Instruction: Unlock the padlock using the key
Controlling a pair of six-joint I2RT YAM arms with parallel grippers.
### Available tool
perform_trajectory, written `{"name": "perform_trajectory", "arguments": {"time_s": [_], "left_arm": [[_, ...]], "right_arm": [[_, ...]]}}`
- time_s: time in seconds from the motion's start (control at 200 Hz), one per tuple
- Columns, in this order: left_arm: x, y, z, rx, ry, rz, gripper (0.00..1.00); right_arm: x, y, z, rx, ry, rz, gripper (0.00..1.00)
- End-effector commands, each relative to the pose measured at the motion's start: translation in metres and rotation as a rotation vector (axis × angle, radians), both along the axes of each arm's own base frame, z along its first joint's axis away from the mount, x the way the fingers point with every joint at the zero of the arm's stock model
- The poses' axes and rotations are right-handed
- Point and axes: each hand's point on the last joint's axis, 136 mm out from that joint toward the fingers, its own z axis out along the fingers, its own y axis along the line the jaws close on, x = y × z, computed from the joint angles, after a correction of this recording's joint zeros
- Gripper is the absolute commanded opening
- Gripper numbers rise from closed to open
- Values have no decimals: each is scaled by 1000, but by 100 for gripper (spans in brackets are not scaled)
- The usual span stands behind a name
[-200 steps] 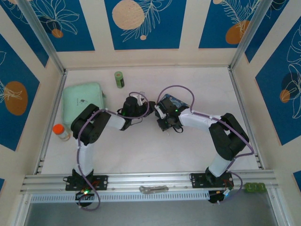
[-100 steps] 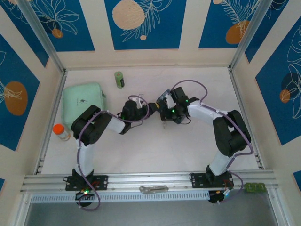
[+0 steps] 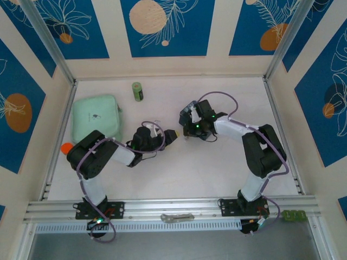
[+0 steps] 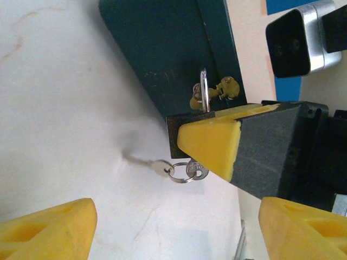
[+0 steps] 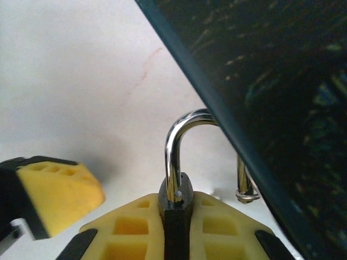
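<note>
**L gripper (image 3: 169, 135) off the key, backed away**

Dark-blue tin (image 4: 157, 54) sits at 12 o'clock of R gripper (image 3: 188, 127), which stays clenched on padlock (image 5: 173, 184). L gripper has retreated toward 8 o'clock, fingers spread, empty. Key (image 4: 157, 165) hangs by its ring at the padlock. Turn prob. done; shackle release unconfirmed.

White table (image 3: 179, 168) with mint case (image 3: 95, 116), green can (image 3: 137, 91), orange-capped bottle (image 3: 65, 147)
</note>
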Motion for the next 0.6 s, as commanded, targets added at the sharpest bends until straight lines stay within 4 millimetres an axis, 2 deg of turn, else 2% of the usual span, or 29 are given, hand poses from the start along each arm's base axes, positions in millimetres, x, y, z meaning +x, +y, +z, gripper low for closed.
{"name": "perform_trajectory", "arguments": {"time_s": [0.0,0.14,0.295,0.395,0.485,0.515,0.595], "left_arm": [[4,4,10,-27,-33,29,78],[3,4,6,-24,-26,30,78],[3,8,0,-7,-22,45,78],[3,10,-2,-2,-22,53,78],[3,8,-2,1,-26,44,78],[3,7,-2,5,-29,41,78],[3,5,-3,20,-33,31,78]], "right_arm": [[-34,-10,-33,-181,117,9,2],[-39,-14,-41,-309,81,36,5],[-42,-11,-36,-340,54,56,22],[-44,-13,-22,-314,44,33,37],[-46,-19,-5,-290,24,6,47],[-46,-20,4,-271,12,-7,55],[-48,-25,28,-198,-5,-39,63]]}}
